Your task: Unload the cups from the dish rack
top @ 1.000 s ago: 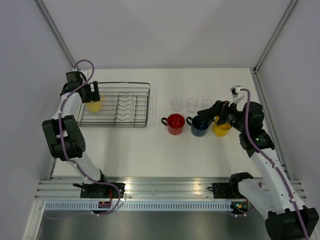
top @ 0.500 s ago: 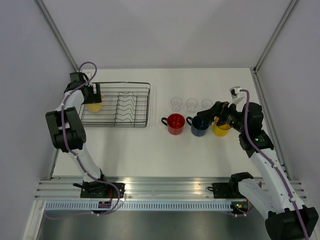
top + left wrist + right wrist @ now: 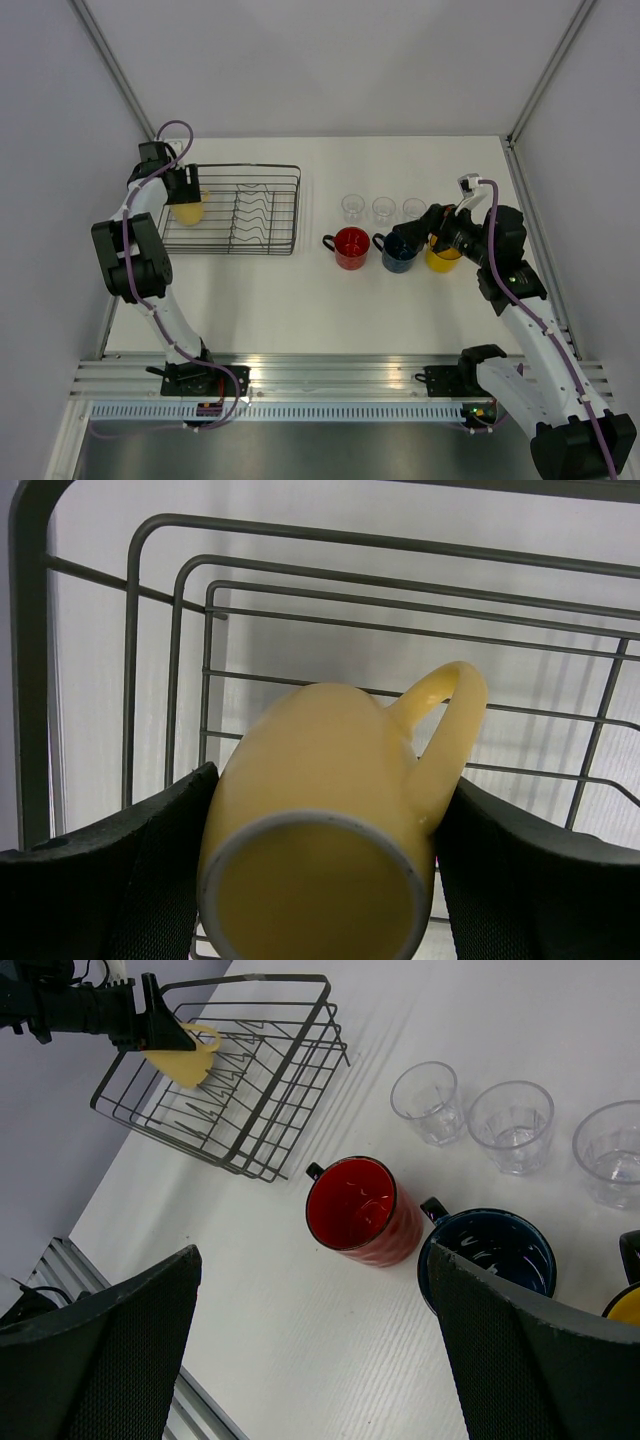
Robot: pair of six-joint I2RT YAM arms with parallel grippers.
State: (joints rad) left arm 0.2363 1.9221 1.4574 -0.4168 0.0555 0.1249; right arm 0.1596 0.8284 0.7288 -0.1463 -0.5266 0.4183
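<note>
My left gripper (image 3: 185,190) is shut on the pale yellow mug (image 3: 187,209) at the left end of the black wire dish rack (image 3: 262,212). In the left wrist view the mug (image 3: 320,810) sits between both pads (image 3: 150,870), its base toward the camera and its handle to the upper right, over the rack wires (image 3: 300,580). The red mug (image 3: 351,246), blue mug (image 3: 399,252) and bright yellow mug (image 3: 443,259) stand in a row on the table. Three clear tumblers (image 3: 383,208) stand behind them. My right gripper (image 3: 412,226) is open and empty above the blue mug (image 3: 487,1260).
The rest of the rack holds only its wavy dividers (image 3: 255,212). White walls close the table at the back and both sides. An aluminium rail (image 3: 320,375) with the arm bases runs along the near edge.
The left arm's elbow has swung back a little, with the gripper still on the pale yellow mug at the rack's left end. The right arm has hardly moved.
</note>
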